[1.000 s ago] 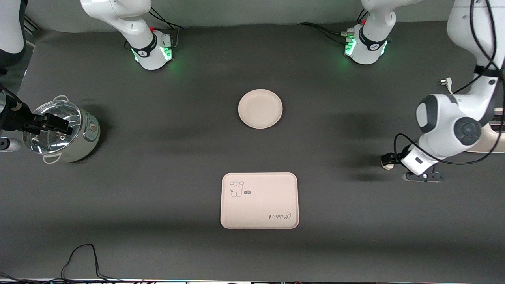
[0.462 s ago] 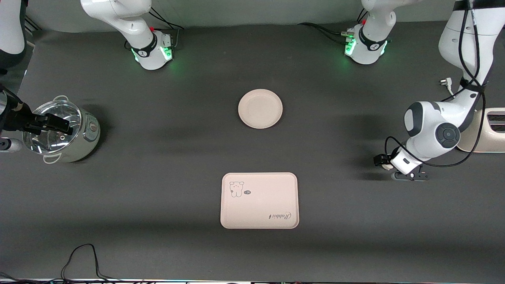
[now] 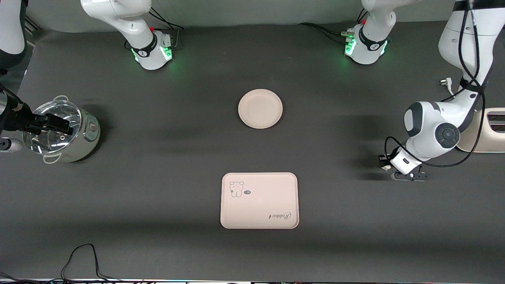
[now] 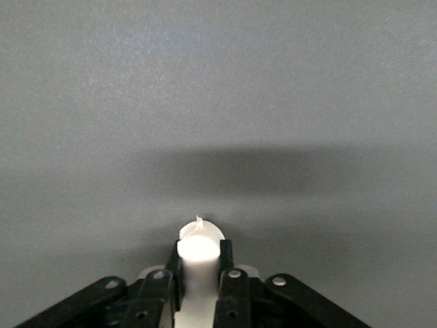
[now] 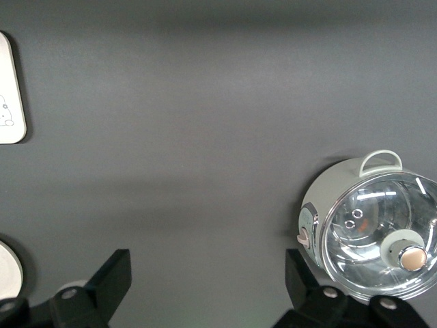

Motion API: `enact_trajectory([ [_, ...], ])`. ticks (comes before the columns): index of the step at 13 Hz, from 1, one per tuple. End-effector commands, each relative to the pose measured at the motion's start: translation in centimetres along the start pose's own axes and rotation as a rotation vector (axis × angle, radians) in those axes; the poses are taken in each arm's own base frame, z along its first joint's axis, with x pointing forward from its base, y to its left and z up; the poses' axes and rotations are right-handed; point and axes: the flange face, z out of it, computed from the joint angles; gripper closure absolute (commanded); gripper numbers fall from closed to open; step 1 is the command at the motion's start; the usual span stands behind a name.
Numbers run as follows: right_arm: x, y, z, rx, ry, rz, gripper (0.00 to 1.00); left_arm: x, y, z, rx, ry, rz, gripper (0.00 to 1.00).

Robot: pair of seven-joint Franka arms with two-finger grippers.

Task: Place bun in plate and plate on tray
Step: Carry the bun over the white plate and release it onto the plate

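Observation:
The bun [image 4: 200,240], a small off-white lump, sits pinched between the black fingers of my left gripper [image 4: 199,251], low over the dark mat at the left arm's end of the table. From the front, only a sliver of the bun [image 3: 386,168] shows under my left gripper [image 3: 384,162]. The round cream plate [image 3: 260,108] lies bare in the table's middle. The rectangular tray [image 3: 259,200] with the bear drawing lies nearer to the front camera than the plate. My right gripper [image 3: 55,123] hangs open and waits over the pot.
A pale green pot with a glass lid [image 3: 63,132] stands at the right arm's end, also seen as the pot [image 5: 372,225] from the right wrist. A beige appliance [image 3: 489,134] and a plug [image 3: 445,82] lie at the left arm's end. A black cable [image 3: 83,256] loops at the near edge.
My left gripper's fingers have closed on the bun, and the left arm has shifted slightly toward the table's middle. The right arm has not moved.

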Motion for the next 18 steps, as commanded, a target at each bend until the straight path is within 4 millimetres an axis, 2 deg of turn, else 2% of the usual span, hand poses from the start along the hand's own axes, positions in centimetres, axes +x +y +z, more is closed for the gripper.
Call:
enact_trajectory([
  [1, -0.3, 0.1, -0.3, -0.017, -0.002, -0.02, 0.0, -0.3, 5.0, -6.1, 0.038, -0.051, 0.019, 1.0],
  [2, -0.3, 0.1, -0.2, -0.017, -0.003, -0.019, 0.0, -0.8, 8.7, -8.5, 0.051, -0.063, 0.017, 1.0],
  [5, -0.3, 0.1, -0.3, -0.017, -0.002, -0.019, 0.0, -3.7, 23.9, -14.6, 0.075, -0.026, -0.037, 1.0],
  [7, -0.3, 0.1, -0.2, -0.017, -0.003, -0.02, 0.0, -6.7, 34.4, -16.6, 0.054, -0.012, -0.085, 1.0],
  [8, -0.3, 0.1, -0.2, -0.017, -0.003, -0.02, 0.0, -8.3, 38.2, -15.7, 0.044, -0.014, -0.111, 1.0],
  [9, -0.3, 0.1, -0.3, -0.017, -0.002, -0.019, 0.0, -9.5, 41.0, -14.8, 0.023, -0.003, -0.136, 1.0],
  [10, -0.3, 0.1, -0.2, -0.017, -0.003, -0.017, 0.0, -10.2, 42.5, -13.2, 0.006, 0.0, -0.177, 1.0],
  [13, -0.3, 0.1, -0.2, -0.017, -0.003, -0.019, 0.0, -14.2, 48.4, -7.2, -0.022, -0.003, -0.226, 1.0],
  [14, -0.3, 0.1, -0.3, -0.017, -0.002, -0.019, 0.0, -15.5, 49.7, -5.4, 0.004, 0.019, -0.224, 1.0],
  [16, -0.3, 0.1, -0.1, -0.017, -0.005, -0.019, 0.0, -16.8, 50.5, -2.9, 0.053, 0.045, -0.235, 1.0],
  [17, -0.3, 0.1, -0.1, -0.017, -0.005, -0.02, 0.0, -18.3, 51.5, -1.7, 0.058, 0.034, -0.234, 1.0],
  [18, -0.3, 0.1, -0.1, -0.017, -0.005, -0.02, 0.0, -18.7, 51.9, -1.1, 0.06, 0.031, -0.247, 1.0],
])
